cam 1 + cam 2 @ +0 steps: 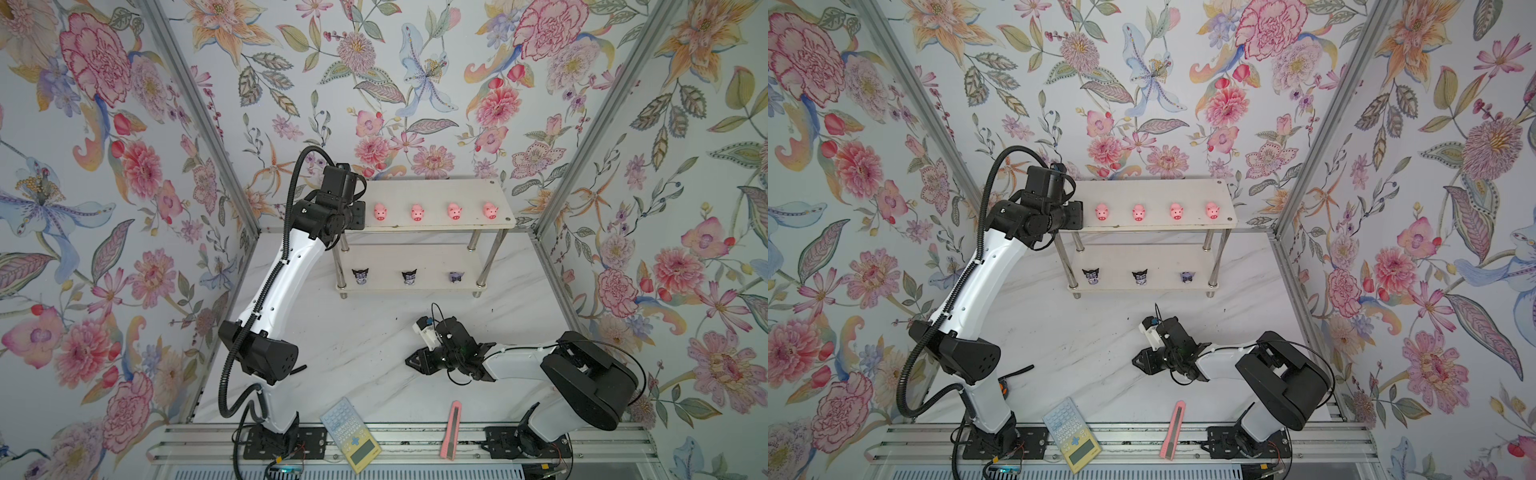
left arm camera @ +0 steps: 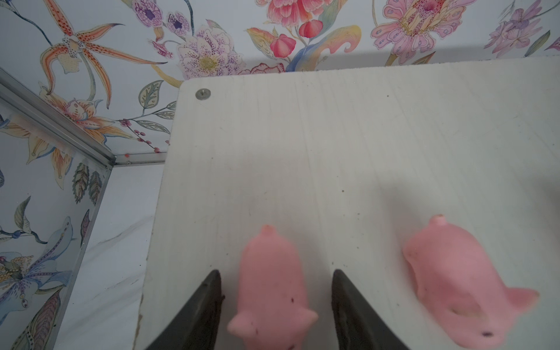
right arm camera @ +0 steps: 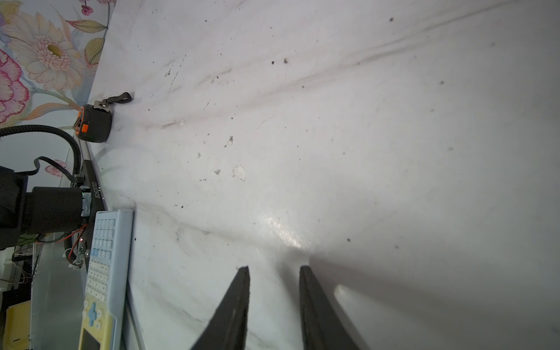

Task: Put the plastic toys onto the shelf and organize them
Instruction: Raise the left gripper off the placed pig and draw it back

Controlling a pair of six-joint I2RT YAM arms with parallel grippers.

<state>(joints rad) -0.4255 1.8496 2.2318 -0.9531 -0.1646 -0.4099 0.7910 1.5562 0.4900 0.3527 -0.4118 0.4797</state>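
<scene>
On the top board [image 1: 436, 191] of the white shelf, several pink pigs stand in a row, among them one at the right end [image 1: 491, 210]. My left gripper [image 2: 275, 272] is at the board's left end and stands open. One more pig [image 2: 271, 291] rests on the board between its fingers with a gap on each side. The neighbouring pig [image 2: 451, 278] stands close by. Three black-and-purple figurines [image 1: 360, 276] [image 1: 409, 277] [image 1: 456, 276] line the lower board [image 1: 432, 259]. My right gripper [image 3: 274, 269] hovers low over the table, open a little, with nothing between its fingers.
A pale blue-and-yellow calculator [image 1: 351, 436] and a pink utility knife [image 1: 453, 430] lie at the table's front edge. A black-and-orange tape measure [image 3: 94, 122] sits near the left arm's base. Chrome legs [image 1: 473, 241] join the shelf boards. Floral walls close in three sides.
</scene>
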